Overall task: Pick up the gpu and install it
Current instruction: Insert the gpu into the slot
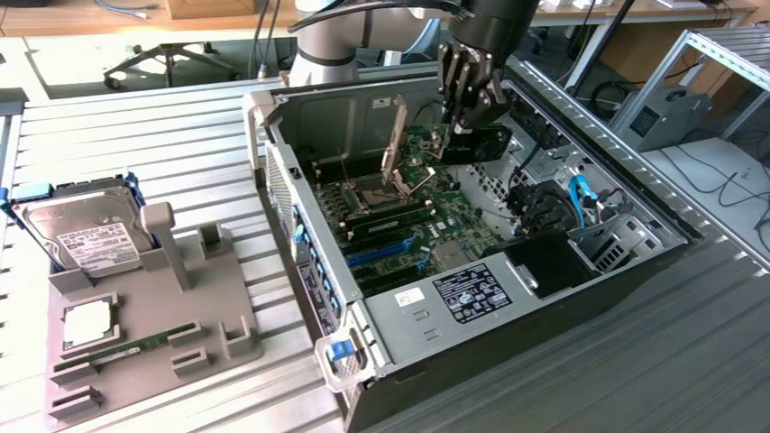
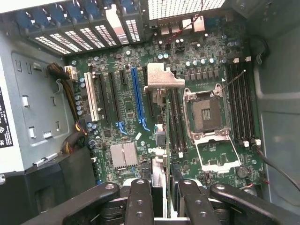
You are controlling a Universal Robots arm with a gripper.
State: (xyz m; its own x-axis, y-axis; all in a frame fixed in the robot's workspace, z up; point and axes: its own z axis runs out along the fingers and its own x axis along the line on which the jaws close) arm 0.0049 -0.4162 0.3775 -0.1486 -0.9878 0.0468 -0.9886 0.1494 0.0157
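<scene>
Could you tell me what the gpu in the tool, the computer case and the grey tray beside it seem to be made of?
Gpu: matte black shroud, probably plastic; seen edge-on in the wrist view, with its silver bracket, likely metal.
Case: bare grey sheet metal, folded and perforated, with blue clips that look plastic.
Tray: uniform matte grey with blocky posts, probably plastic, possibly printed.

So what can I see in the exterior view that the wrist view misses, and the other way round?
The exterior view alone takes in the grey fixture beside the case, with a hard drive and a memory stick on it, plus the whole open computer case.

The wrist view alone looks straight down on the blue expansion slot.

Both show the motherboard, the empty processor socket, and the gripper holding the gpu over the board.
</scene>
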